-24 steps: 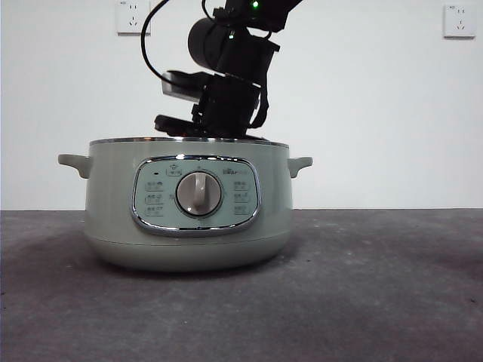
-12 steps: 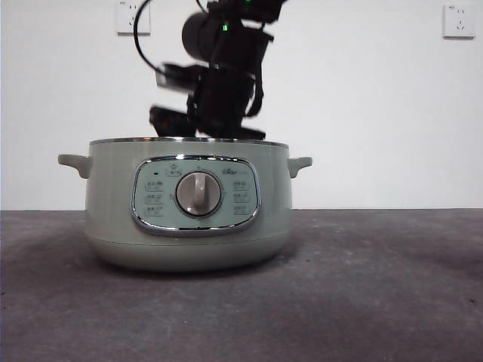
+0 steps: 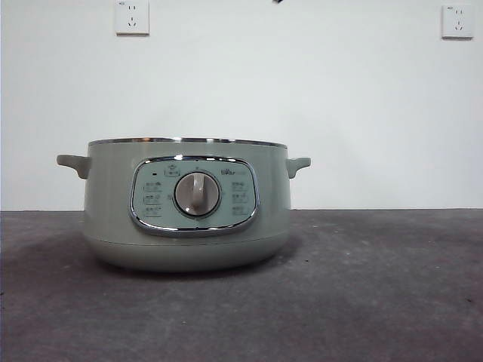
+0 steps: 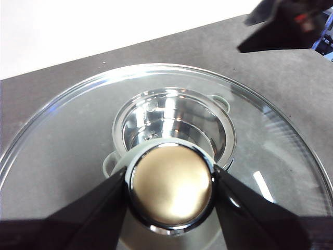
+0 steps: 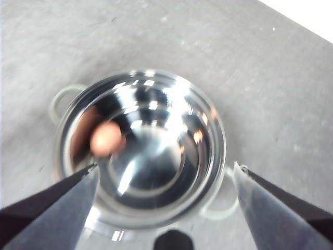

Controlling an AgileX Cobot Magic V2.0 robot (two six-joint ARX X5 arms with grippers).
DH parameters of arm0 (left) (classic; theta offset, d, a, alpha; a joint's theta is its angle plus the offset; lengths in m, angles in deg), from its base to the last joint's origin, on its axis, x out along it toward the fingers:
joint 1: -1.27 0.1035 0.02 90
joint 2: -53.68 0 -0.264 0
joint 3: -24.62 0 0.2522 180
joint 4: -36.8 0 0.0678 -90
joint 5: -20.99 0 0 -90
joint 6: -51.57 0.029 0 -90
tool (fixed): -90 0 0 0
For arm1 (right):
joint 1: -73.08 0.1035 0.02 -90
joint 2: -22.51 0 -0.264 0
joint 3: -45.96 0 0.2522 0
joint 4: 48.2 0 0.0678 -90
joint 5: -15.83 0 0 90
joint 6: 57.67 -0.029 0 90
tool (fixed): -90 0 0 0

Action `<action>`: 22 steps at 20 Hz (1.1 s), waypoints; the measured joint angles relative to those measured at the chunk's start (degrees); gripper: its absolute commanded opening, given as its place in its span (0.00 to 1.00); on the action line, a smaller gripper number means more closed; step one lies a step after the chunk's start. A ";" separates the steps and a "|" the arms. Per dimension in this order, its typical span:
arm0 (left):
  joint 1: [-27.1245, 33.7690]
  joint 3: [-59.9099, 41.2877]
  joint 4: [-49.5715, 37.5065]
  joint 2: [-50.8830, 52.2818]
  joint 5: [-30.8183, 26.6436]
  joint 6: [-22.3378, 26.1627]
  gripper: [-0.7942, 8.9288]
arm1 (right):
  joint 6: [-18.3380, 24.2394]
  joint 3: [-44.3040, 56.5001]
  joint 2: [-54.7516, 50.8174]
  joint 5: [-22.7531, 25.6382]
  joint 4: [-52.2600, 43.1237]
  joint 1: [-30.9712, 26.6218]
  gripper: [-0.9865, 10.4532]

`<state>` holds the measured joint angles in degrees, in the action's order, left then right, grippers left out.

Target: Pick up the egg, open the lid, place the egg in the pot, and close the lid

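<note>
Egg (image 5: 106, 139) lies inside the pot (image 3: 186, 204), against the steel wall of the bowl, seen from straight above in the right wrist view; slightly blurred, so its long axis cannot be told. Right end effector (image 5: 165, 174) hangs high over the open pot, jaws spread wide and empty, framing the bowl on both sides. Left end effector (image 4: 170, 190) is clamped on the knob (image 4: 170, 188) of the lid (image 4: 73, 135), one jaw on each side of it; lid is held level in the air, and the pot shows small through the glass, well ahead of the knob, toward the far side. Front view shows the pot uncovered on the worktop (image 3: 377, 286), both arms out of frame apart from a dark tip at the top edge. Judgement: egg placement looks done; closing the lid is what remains. The move turns on the lid not yet being centred over the pot rim: the left arm needs to carry it well forward as well as lower it, and the right end effector, over the opening, should clear away first.
</note>
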<state>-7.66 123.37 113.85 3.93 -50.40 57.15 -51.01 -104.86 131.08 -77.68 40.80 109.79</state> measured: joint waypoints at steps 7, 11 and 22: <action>-3.39 -0.02 -4.79 -7.74 1.57 0.42 0.07 | 0.26 6.58 -9.18 -5.53 2.34 0.17 0.39; -7.26 -0.04 -9.97 -13.38 1.46 0.44 0.07 | 0.35 20.65 -20.24 -5.53 2.19 0.17 0.39; -17.55 -0.07 -26.49 -34.69 -5.99 0.44 0.07 | -6.60 58.03 -53.83 -0.22 -5.88 0.17 0.39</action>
<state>-25.21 123.31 87.35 -30.76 -56.39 57.59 -57.61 -46.83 77.25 -77.90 34.92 109.96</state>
